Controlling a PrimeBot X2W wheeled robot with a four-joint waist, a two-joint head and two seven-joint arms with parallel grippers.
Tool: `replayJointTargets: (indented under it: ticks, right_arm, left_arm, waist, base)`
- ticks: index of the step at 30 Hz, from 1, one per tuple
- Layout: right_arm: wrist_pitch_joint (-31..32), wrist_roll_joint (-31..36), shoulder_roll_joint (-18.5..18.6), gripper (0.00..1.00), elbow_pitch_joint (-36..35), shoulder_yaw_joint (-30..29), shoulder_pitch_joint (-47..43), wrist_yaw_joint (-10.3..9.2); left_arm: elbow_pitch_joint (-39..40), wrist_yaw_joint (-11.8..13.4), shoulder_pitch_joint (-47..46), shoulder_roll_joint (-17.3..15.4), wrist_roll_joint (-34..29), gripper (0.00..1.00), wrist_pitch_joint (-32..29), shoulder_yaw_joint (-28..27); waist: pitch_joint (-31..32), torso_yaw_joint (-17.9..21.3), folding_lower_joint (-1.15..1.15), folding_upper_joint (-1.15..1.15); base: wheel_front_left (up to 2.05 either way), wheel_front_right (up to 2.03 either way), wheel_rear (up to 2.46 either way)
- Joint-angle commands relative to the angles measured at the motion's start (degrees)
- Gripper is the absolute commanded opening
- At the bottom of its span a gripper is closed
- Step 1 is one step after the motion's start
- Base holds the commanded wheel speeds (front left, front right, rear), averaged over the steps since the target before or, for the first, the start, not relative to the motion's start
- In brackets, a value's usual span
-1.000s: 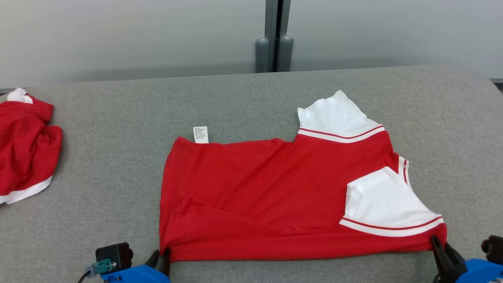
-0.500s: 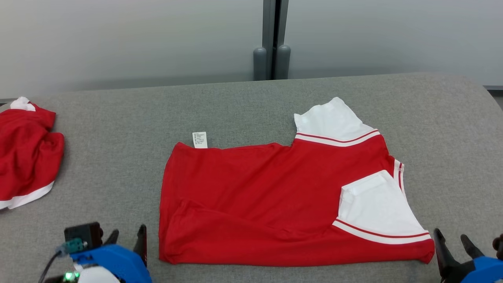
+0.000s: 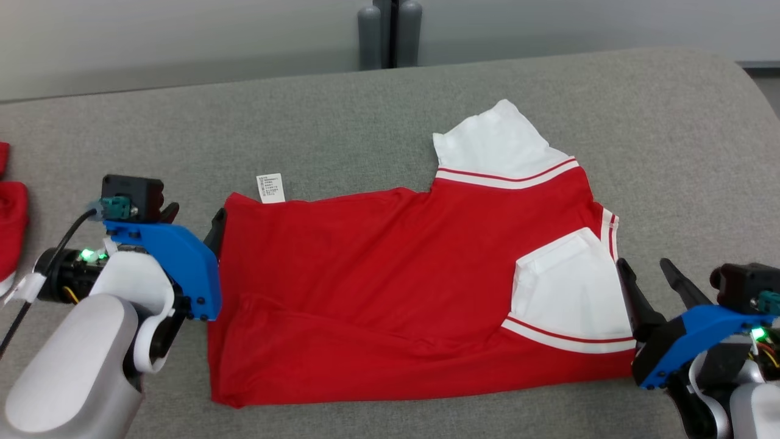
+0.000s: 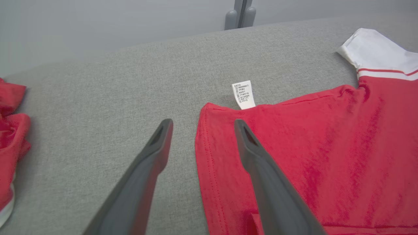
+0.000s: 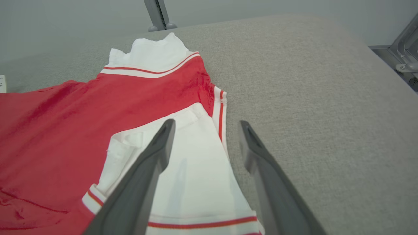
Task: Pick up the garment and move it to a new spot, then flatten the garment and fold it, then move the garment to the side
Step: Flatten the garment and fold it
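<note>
While the shirt [image 3: 396, 286] lies half-folded on the table [image 3: 365, 116], left gripper [image 3: 195, 214] at its hem and right gripper [image 3: 643, 265] at its collar gape wide, empty; mid-fold, I judge, next needing grips on those edges.

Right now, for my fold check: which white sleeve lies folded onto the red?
The near sleeve, by the right gripper; the far sleeve sticks out onto the table.

You have a garment [image 3: 378, 292] of soft, matt red knit cloth with smooth white cloth sleeves, on a table [image 3: 341, 122] covered in coarse, matt grey woven fabric. At the garment's far edge, its label [image 3: 270, 188] looks like thin printed fabric or paper. Beside the garment, the left gripper [image 3: 195, 212] and right gripper [image 3: 643, 263] have dull dark plastic fingers [image 4: 261, 169] and glossy blue plastic housings
</note>
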State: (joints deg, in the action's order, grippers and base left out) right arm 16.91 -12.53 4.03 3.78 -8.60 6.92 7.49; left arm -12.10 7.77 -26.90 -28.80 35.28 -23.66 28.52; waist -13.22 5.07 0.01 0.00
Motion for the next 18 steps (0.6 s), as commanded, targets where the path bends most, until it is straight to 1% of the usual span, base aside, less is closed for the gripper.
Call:
replayJointTargets:
  ticks: [1, 9, 18]
  right_arm:
    - [0.1, 0.1, 0.6, 1.0, -0.1, 0.8, 1.8, 0.01]
    - [-0.5, -1.0, 2.7, 1.0, 1.6, 5.2, 7.5, 0.01]
    - [-1.4, -2.0, 4.3, 1.0, 4.0, 7.9, 11.6, 0.01]
  left_arm:
    - [-1.2, -0.6, -1.9, 0.2, -0.5, 1.0, -0.6, 0.4]
    - [-8.7, -3.2, -9.8, 1.0, -3.1, 1.0, -2.8, 3.2]
    - [-14.0, -5.2, -13.8, 1.4, -4.1, 1.0, -3.4, 5.0]
  waist:
    - [-1.3, 0.0, -0.01, 0.0]
    - [-6.8, 1.9, -0.01, 0.0]
    - [-9.4, 3.5, -0.01, 0.0]
  base:
    - [0.0, 0.0, 0.0]
    - [0.0, 0.0, 0.0]
    - [0.0, 0.0, 0.0]
